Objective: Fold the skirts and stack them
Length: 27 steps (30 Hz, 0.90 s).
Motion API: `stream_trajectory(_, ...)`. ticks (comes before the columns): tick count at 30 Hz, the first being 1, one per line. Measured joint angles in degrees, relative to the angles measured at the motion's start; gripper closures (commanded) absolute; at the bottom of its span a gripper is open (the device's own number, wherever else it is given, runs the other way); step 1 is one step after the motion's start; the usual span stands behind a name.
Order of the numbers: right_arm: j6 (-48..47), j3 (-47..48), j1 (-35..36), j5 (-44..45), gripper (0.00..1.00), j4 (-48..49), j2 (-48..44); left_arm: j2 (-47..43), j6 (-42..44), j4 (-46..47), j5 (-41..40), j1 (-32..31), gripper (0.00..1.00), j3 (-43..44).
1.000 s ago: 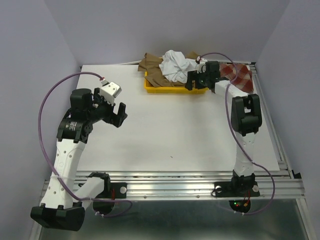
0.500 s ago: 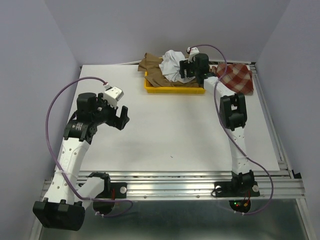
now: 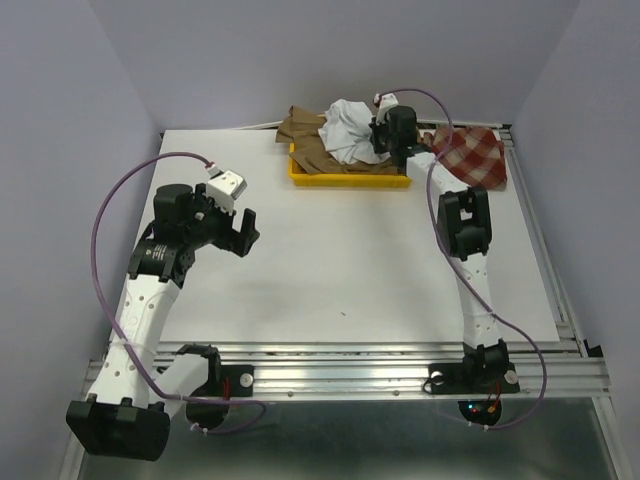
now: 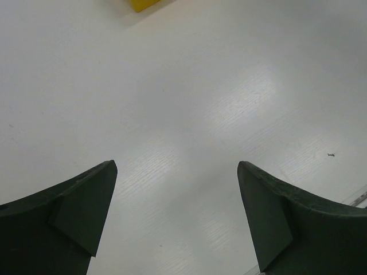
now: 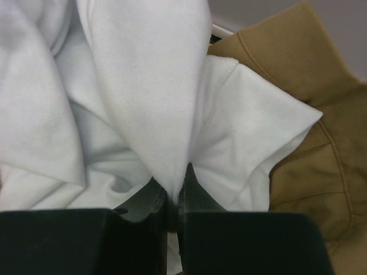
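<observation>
The white skirt lies crumpled on top of the tan-brown skirt in the yellow tray at the back of the table. My right gripper is shut on a fold of the white skirt; the cloth is pinched between its fingertips, and the tan-brown skirt shows to the right of it. The red-and-beige checked skirt lies at the back right corner. My left gripper hangs open over bare table at the left, with nothing between its fingers.
The white table fills the middle. A corner of the yellow tray shows at the top of the left wrist view. Purple cables loop from both arms. Metal rails run along the near and right edges.
My right gripper moved left from the tray's right end onto the white skirt and shut on a fold of it. The left arm shifted slightly.
</observation>
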Motion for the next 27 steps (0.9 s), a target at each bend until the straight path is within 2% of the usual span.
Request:
stream_trajectory(6, -0.52, -1.66, 0.66, -3.76, 0.99, -6.78, -10.47, -1.86, -1.81, 3.15, -1.03, 0.00, 0.02, -0.07)
stream_trajectory(13, -3.54, -1.88, 2.27, -9.64, 0.99, -14.56, -31.10, 0.74, -4.15, 5.77, -0.61, 0.00, 0.07, 2.29)
stream_trajectory(16, -4.85, -5.73, 2.43, -13.00, 0.99, -16.92, -40.61, 3.04, -4.07, 6.49, 1.40, 0.02, 0.08, 4.66)
stream_trajectory(19, -5.97, -12.46, 2.43, -16.15, 0.99, -19.43, -48.89, 3.39, -2.32, 6.60, 3.48, 0.04, 0.08, 5.05)
stream_trajectory(24, -8.33, -35.82, 2.40, -21.09, 0.99, -24.09, -62.53, 3.21, 3.54, 5.70, 6.80, 0.04, 0.10, 4.24)
stream_trajectory(27, -10.05, -49.29, 2.43, -24.74, 0.98, -28.41, -66.79, 2.60, 8.07, 4.26, 8.70, 0.04, 0.10, 1.64)
